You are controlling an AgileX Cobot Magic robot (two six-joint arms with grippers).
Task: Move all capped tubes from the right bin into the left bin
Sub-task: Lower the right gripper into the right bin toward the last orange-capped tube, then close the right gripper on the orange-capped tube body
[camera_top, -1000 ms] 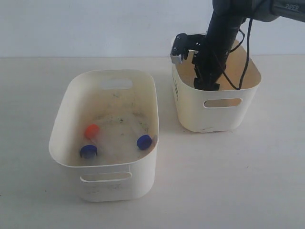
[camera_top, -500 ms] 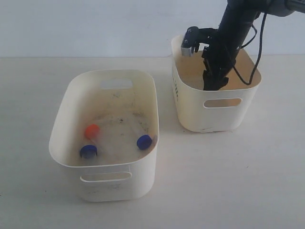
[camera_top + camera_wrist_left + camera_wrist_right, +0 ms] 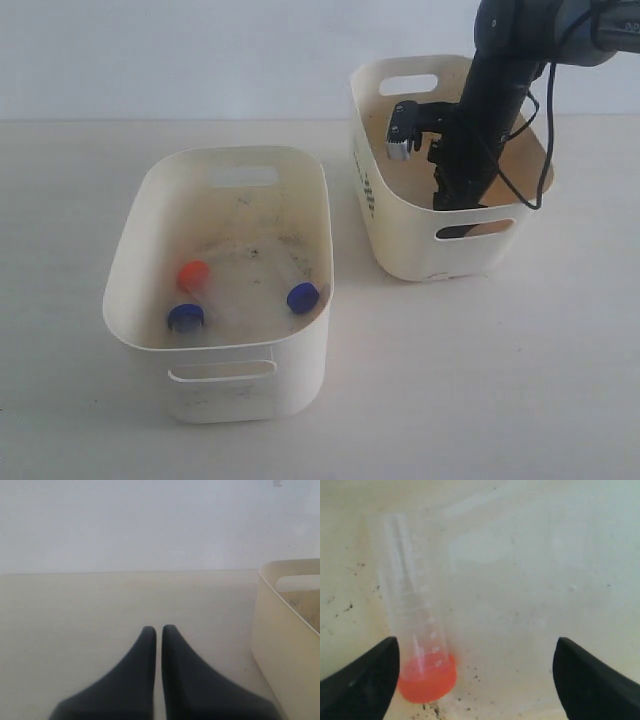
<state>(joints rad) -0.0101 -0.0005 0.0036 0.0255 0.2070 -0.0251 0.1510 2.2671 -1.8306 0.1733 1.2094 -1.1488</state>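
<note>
Exterior view: my right arm (image 3: pixel 490 110) reaches down into the right bin (image 3: pixel 400 240) on the pale table (image 3: pixel 480 390). My gripper's tips are hidden behind the bin's front wall. Beside it, the left bin (image 3: pixel 130 270) holds three capped tubes on its speckled floor: one orange-red cap (image 3: pixel 193 273), one blue cap (image 3: pixel 186 317) close by it, and a second blue cap (image 3: pixel 302 297) near the opposite wall.

Left wrist view: my left gripper (image 3: pixel 158 632) hangs over bare table, its dark fingers (image 3: pixel 142 670) drawn together with only a sliver between them and nothing held. The left bin's wall stands off to one side.

Right wrist view: my right gripper (image 3: pixel 476 680) is spread wide over the right bin's floor and grips nothing. The last capped tube (image 3: pixel 412 605) lies flat between the fingers, its orange-red cap just beside one fingertip (image 3: pixel 365 680).
</note>
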